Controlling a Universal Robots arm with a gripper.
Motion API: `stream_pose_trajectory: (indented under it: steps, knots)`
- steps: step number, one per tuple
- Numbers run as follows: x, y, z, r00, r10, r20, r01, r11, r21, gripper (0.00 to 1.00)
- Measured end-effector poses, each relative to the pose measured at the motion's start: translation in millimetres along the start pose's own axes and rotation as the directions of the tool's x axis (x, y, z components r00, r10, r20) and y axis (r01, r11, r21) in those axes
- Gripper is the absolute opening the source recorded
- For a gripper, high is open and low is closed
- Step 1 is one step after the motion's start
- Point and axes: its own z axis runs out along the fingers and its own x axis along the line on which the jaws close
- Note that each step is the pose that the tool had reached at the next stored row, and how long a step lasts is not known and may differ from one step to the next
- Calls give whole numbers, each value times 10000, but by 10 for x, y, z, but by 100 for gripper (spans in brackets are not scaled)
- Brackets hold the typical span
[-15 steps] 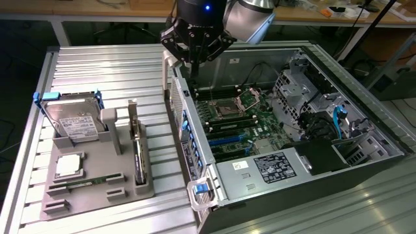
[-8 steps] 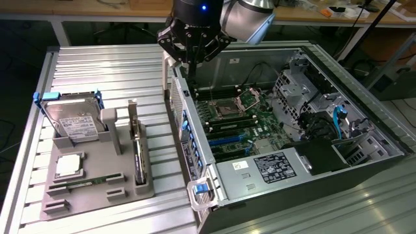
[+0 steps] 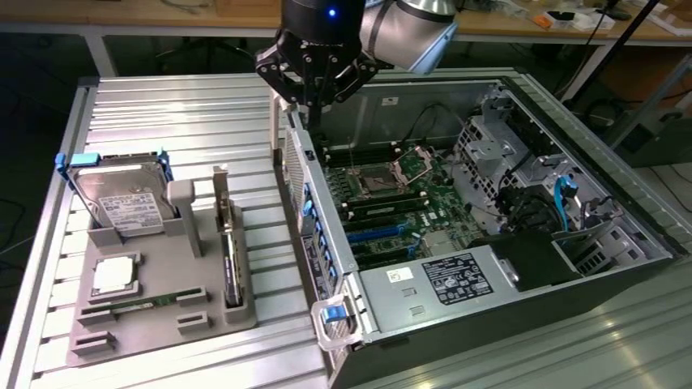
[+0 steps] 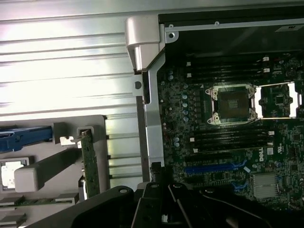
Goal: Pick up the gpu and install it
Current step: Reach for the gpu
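The gpu (image 3: 229, 247) stands on its long edge in a slot of the grey holder (image 3: 162, 328) on the exterior view's left, with its pale metal bracket at the far end. The wrist view shows the gpu (image 4: 89, 164) as a thin greenish board in the same slot. My gripper (image 3: 309, 104) hangs above the far end of the left wall of the open computer case (image 3: 324, 243), to the right of the gpu and well above it. Its dark fingers are shut with nothing between them. In the wrist view the gripper (image 4: 164, 183) hovers over the case wall beside the motherboard (image 4: 223, 123).
The holder also carries a silver hard drive (image 3: 125, 203) in a blue frame, a square processor (image 3: 113, 275) and a narrow memory stick (image 3: 146, 304). Inside the case lie blue expansion slots (image 3: 378, 235), an open processor socket (image 3: 391, 174) and a power supply (image 3: 454, 275). All rest on a ribbed metal table (image 3: 173, 113).
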Motion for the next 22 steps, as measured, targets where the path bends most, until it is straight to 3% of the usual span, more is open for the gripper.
stream_pose_trajectory:
  steps: [22]
  knots:
    - [155, -12, 0, 10000, 0, 0, 0, 10000, 0, 11]
